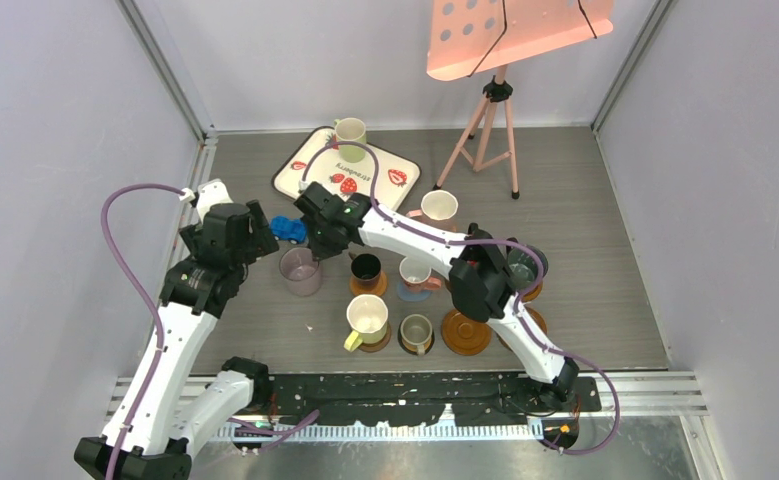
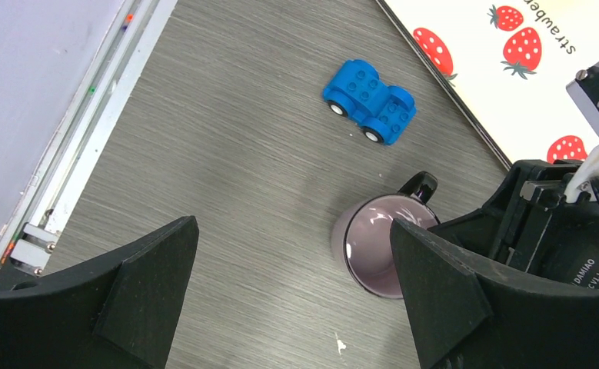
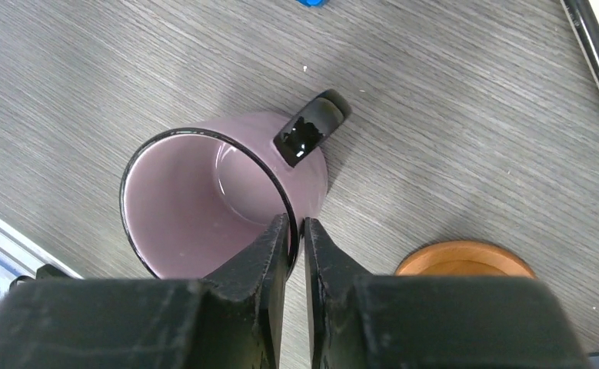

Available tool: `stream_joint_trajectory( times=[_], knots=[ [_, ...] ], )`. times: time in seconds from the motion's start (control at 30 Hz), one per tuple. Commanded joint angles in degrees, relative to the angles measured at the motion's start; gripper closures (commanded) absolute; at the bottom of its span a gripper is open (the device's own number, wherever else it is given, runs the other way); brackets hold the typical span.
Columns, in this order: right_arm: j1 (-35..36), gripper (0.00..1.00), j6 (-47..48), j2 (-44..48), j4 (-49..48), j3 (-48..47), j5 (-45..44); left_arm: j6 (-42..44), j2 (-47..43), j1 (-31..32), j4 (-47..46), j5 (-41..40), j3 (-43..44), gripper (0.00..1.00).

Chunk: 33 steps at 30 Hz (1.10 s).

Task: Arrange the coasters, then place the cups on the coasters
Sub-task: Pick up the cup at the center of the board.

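"DAMIAO" on motor; "straw…" on tray

The worktop carries eight cups: seven in plain view and one dark cup partly hidden behind the right arm. At least six coasters are visible; most lie under cups, so the exact count cannot be told. One blue toy car, one strawberry-print tray and one tripod stand are present.

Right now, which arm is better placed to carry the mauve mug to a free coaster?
The right. The right gripper straddles the mauve mug's rim, not yet closed on it, one finger inside, one outside. The left gripper hangs open beside it, holding nothing.
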<state>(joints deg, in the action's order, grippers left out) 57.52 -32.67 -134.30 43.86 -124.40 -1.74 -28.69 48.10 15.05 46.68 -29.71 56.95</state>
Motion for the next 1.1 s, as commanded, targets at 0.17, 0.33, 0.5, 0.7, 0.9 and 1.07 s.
stream_joint_trajectory(
  times=[0.17, 0.33, 0.5, 0.7, 0.9, 1.07],
  knots=[
    [-0.3, 0.71, -2.1, -1.4, -0.1, -2.2, -0.1, -1.4, -0.6, 0.2, -0.6, 1.7, 1.1, 0.00],
    [-0.3, 0.74, -2.7, -1.8, -0.2, -2.4, 0.2, -1.3, -0.8, 0.2, -0.7, 1.8, 0.9, 0.00],
    [-0.5, 0.88, -2.2, -0.3, -1.9, -3.2, 0.3, -0.7, -1.2, 0.3, -0.7, 1.7, 0.9, 0.00],
    [-0.9, 0.95, -3.3, 4.0, -4.9, -3.8, 2.7, 1.2, -1.4, 1.5, -0.5, 1.9, 1.9, 0.00],
    [-2.9, 0.95, -3.4, 6.9, -5.5, -4.5, 2.1, 2.5, -2.0, 2.7, -0.8, 4.2, 2.1, 0.01],
    [-6.9, 0.95, -2.1, 10.5, -4.7, -2.7, 0.3, 3.8, -3.2, 4.0, -0.8, 4.6, 1.7, 0.01]
  ],
)
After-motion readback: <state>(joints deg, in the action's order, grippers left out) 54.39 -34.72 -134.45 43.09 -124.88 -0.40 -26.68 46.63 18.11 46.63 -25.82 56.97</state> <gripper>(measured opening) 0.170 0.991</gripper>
